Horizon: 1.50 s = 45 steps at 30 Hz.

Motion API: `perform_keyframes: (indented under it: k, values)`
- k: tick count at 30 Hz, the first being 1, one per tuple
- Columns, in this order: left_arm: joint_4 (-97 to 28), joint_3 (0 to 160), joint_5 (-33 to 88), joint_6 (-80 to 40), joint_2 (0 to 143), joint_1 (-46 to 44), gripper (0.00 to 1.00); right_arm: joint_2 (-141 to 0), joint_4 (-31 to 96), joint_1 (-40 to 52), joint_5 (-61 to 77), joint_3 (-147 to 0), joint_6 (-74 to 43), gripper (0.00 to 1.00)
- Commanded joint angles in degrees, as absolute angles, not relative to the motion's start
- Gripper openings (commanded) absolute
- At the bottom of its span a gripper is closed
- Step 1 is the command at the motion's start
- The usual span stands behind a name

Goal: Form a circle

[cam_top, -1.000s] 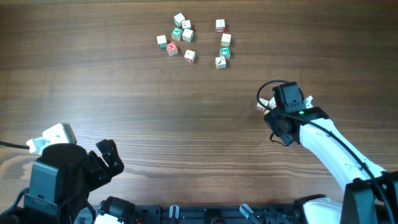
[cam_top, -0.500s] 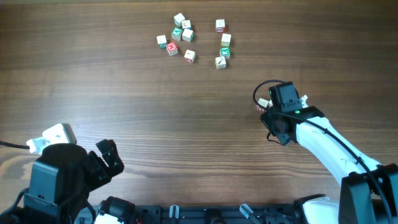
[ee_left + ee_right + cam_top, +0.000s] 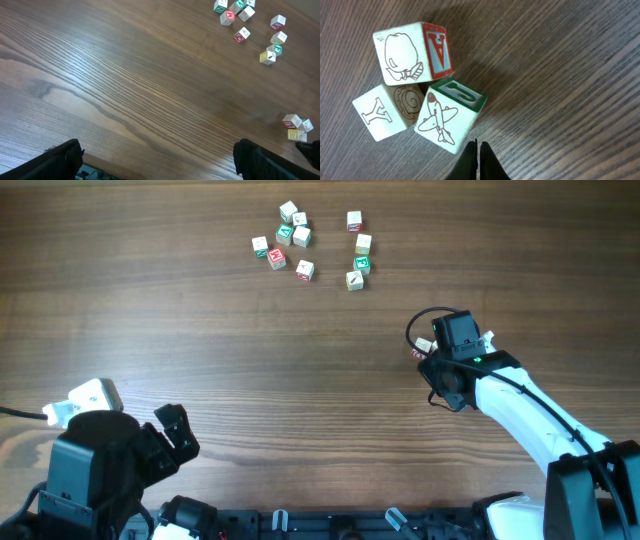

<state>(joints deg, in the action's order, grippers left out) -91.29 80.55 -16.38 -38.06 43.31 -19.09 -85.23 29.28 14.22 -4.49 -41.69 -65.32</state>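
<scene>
Entry: small pale wooden cubes [image 3: 303, 237] with red and green printed faces, laid loose at the far side of the wooden tabletop [image 3: 200, 350] as a tight clump with a short column beside it; a ring is not yet formed. Three stray cubes [image 3: 412, 100], touching one another, are set well apart from that group, nearer the right arm; a red A, a green J and a Y are shown. Right pincer [image 3: 477, 152]: pressed together, nothing pinched, tips just beside the aeroplane cube [image 3: 440, 120]. Left pincer [image 3: 159, 160]: spread wide, empty, held at the near left, well apart from all cubes.
</scene>
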Motion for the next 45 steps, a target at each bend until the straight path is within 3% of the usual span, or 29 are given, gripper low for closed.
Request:
perform_keyframes:
  k: [1,22,26,31,37,42,45]
  values:
    - [-91.2,80.6,-16.1,-38.6,43.4,-18.8,1.0,-86.0,29.0,14.5,-4.6,-41.3,-64.5,0.05]
    - [-91.2,80.6,-16.1,-38.6,43.4,-18.8,1.0,-85.6,30.6,14.5,-2.4,-41.3,-63.0,0.04]
    - [-91.2,80.6,-16.1,-38.6,43.4,-18.8,1.0,-79.3,33.2,14.5,-1.6,-42.7,-60.9,0.06]
    - [-91.2,80.6,-16.1,-38.6,43.4,-18.8,1.0,-63.3,43.1,14.5,-10.9,-49.6,-58.0,0.27]
    - [-91.2,80.6,-16.1,-38.6,43.4,-18.8,1.0,-49.8,44.2,14.5,-14.1,-50.3,-54.6,0.52]
    - [-91.2,80.6,-16.1,-38.6,43.4,-18.8,1.0,-45.3,46.9,14.5,-13.3,-50.3,-47.8,0.96]
    - [-91.2,80.6,-16.1,-38.6,43.4,-18.8,1.0,-45.1,47.9,14.5,-13.3,-50.3,-45.3,1.0]
